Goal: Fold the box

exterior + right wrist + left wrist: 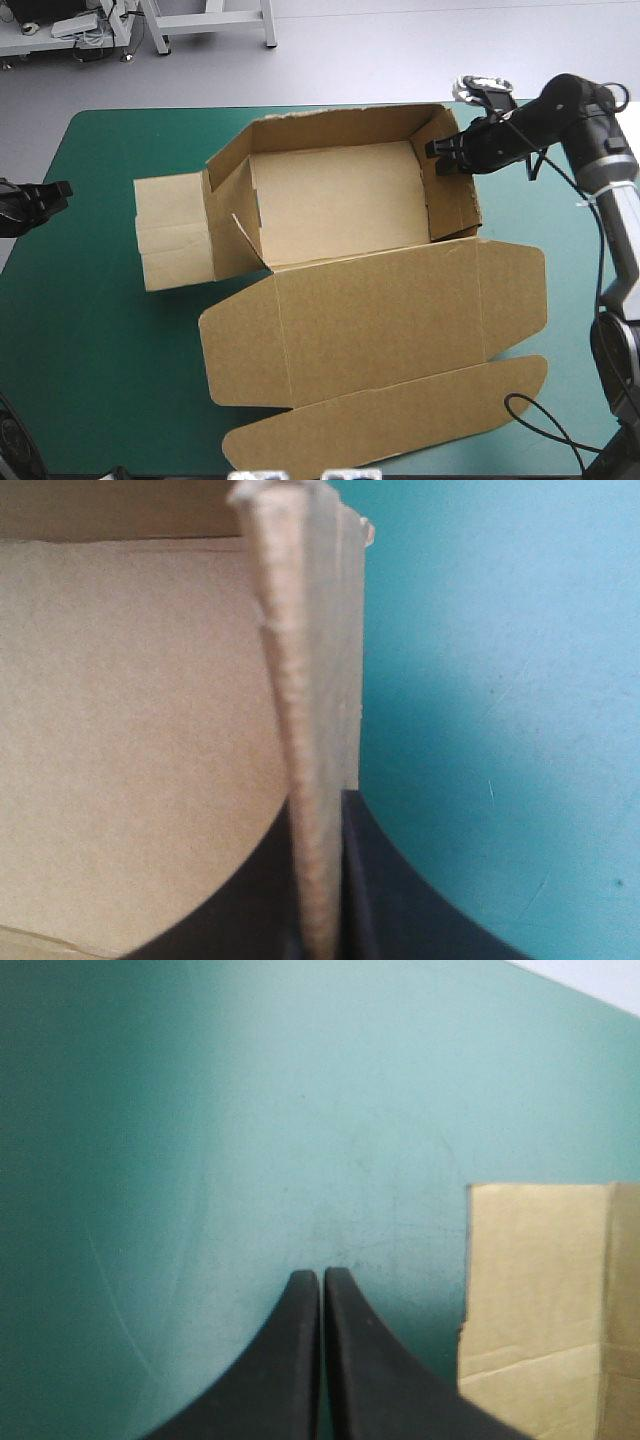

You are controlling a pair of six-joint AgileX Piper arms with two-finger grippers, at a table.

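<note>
The brown box [340,200] stands in the middle of the teal-green table as an open tray with raised walls. Its lid [390,320] lies flat toward the near edge, and a side flap [175,232] lies flat on the left. My right gripper [440,160] is shut on the box's right wall, whose top edge [305,730] runs up between the black fingers. My left gripper [62,188] hovers at the table's left edge, shut on nothing, its tips [322,1278] over bare cover, the box's left flap [545,1300] ahead and to one side.
Bare teal-green cover [100,350] stretches left of the box and along the near left. A black cable loop [540,425] lies at the near right corner, beside the lid's front flap [400,420].
</note>
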